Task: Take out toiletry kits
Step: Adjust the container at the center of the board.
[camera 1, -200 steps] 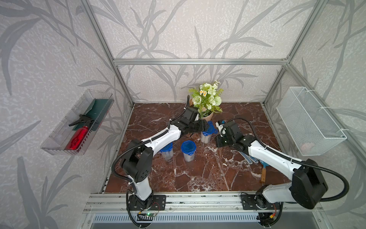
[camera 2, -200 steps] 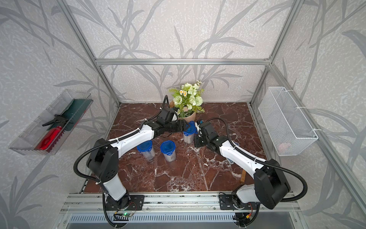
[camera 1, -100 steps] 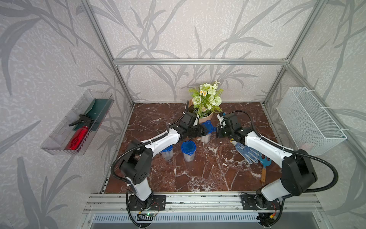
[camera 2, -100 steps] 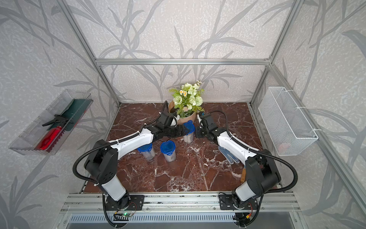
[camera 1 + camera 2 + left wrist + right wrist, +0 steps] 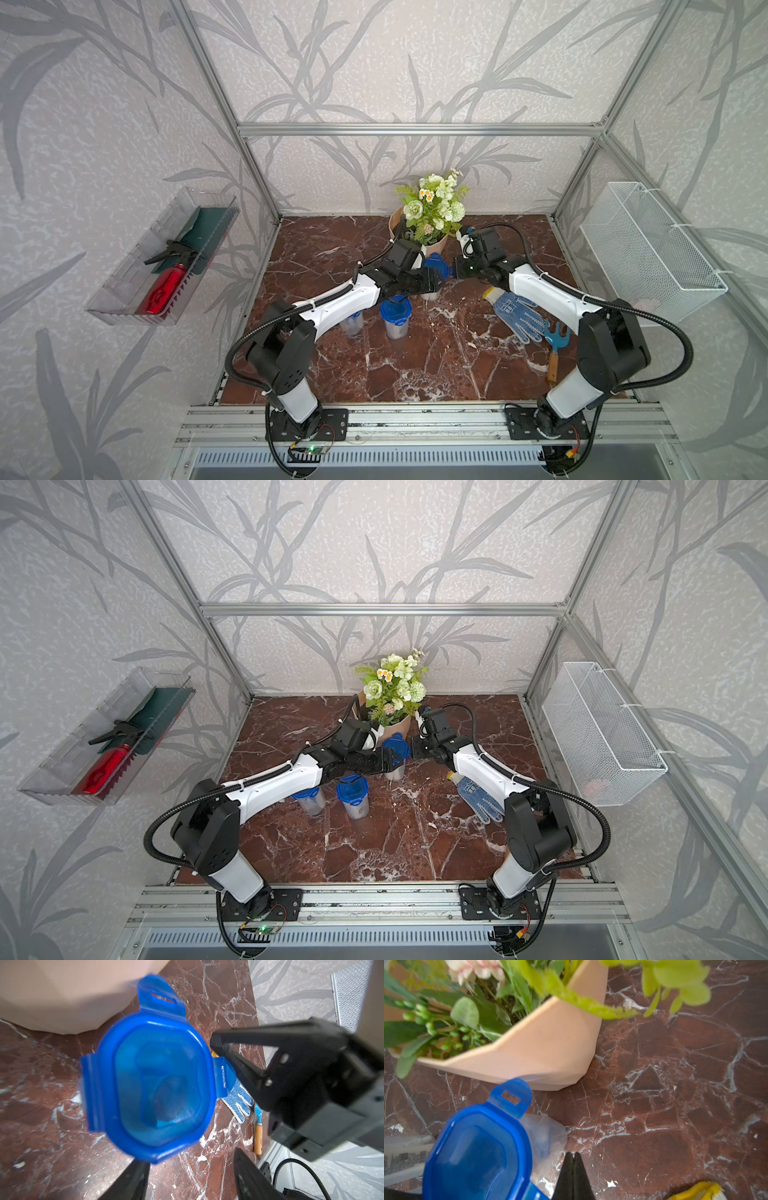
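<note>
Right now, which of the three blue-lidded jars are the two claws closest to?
The jar beside the flower pot: the left gripper and right gripper flank its lid. The other two jars stand nearer the front, by the left arm.

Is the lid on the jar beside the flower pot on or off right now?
On. In both wrist views the blue lid covers the mouth of the jar, though one clip sticks outward, unlatched.
</note>
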`<state>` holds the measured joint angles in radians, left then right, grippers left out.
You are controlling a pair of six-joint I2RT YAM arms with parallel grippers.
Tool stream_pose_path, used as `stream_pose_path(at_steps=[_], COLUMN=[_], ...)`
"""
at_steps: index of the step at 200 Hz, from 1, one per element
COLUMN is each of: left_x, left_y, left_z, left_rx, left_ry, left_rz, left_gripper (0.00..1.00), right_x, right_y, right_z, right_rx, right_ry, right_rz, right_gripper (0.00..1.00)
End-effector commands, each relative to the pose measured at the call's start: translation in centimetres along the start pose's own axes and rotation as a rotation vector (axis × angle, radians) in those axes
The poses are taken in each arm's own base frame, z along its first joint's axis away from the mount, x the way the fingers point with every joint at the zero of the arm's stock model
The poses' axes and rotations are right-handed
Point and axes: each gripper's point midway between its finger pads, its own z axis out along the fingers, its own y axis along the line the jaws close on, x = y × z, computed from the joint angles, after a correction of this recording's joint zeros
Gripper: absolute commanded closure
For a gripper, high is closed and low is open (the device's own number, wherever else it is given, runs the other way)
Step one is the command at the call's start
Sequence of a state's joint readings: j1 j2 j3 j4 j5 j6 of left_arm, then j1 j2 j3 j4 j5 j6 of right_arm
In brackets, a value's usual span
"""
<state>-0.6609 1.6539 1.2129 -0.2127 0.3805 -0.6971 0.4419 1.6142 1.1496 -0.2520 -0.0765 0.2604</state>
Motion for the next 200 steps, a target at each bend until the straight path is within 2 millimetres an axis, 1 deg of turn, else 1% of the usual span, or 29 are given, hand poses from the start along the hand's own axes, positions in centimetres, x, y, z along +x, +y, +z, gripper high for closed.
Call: stream_pose_path(at_steps=[1, 13, 29, 39, 53, 79, 96, 108, 120, 137, 154, 178, 200], left_x=[-1.8, -2.0, -2.7, -3.2, -3.8, -5.3, -6.4, -7.0, -7.5, -7.8, -7.6, -7.2, -6.8], left_y=[-1.4, -1.8, -1.7, -1.2, 0.0, 1.7, 1.7, 1.5, 1.4, 1.2, 1.1, 1.3, 1.7], left_z=[-2.8, -3.5, -4.4, -4.8, -4.9, -4.5, -4.3, -4.1, -3.8, -3.2, -2.7, -2.6, -2.5], left_rx=[-0.004, 0.001, -0.016, -0.043, -0.095, -0.151, -0.163, -0.169, -0.17, -0.161, -0.15, -0.149, -0.152], left_ry=[-0.067, -0.082, -0.12, -0.144, -0.16, -0.183, -0.202, -0.212, -0.215, -0.209, -0.195, -0.184, -0.178], left_rz=[0.055, 0.065, 0.072, 0.078, 0.067, 0.041, 0.046, 0.055, 0.061, 0.06, 0.054, 0.047, 0.043], left_gripper=[0.38, 0.39, 0.39, 0.39, 0.4, 0.4, 0.4, 0.4, 0.4, 0.39, 0.39, 0.39, 0.38], right_x=[0.8, 1.5, 2.3, 2.6, 3.0, 4.1, 4.6, 4.7, 4.4, 3.8, 2.8, 1.4, -0.1], right_y=[-0.4, -0.4, -0.1, 0.3, 1.2, 3.9, 5.0, 5.4, 5.4, 5.0, 4.4, 3.5, 2.8], right_z=[-2.2, -3.0, -4.1, -4.9, -5.7, -5.4, -5.0, -4.5, -4.1, -3.5, -2.7, -1.6, -1.0], right_rx=[0.019, 0.015, 0.01, 0.009, 0.0, -0.03, -0.034, -0.043, -0.034, 0.004, 0.025, 0.045, 0.058], right_ry=[-0.02, -0.021, -0.03, -0.038, -0.042, -0.008, 0.014, 0.027, 0.03, 0.029, 0.017, 0.012, -0.004], right_rz=[-0.012, -0.015, -0.029, -0.043, -0.056, -0.103, -0.124, -0.122, -0.123, -0.14, -0.136, -0.119, -0.109], right_gripper=[1.0, 1.0, 1.0, 1.0, 1.0, 1.0, 1.0, 1.0, 1.0, 1.0, 1.0, 1.0, 1.0])
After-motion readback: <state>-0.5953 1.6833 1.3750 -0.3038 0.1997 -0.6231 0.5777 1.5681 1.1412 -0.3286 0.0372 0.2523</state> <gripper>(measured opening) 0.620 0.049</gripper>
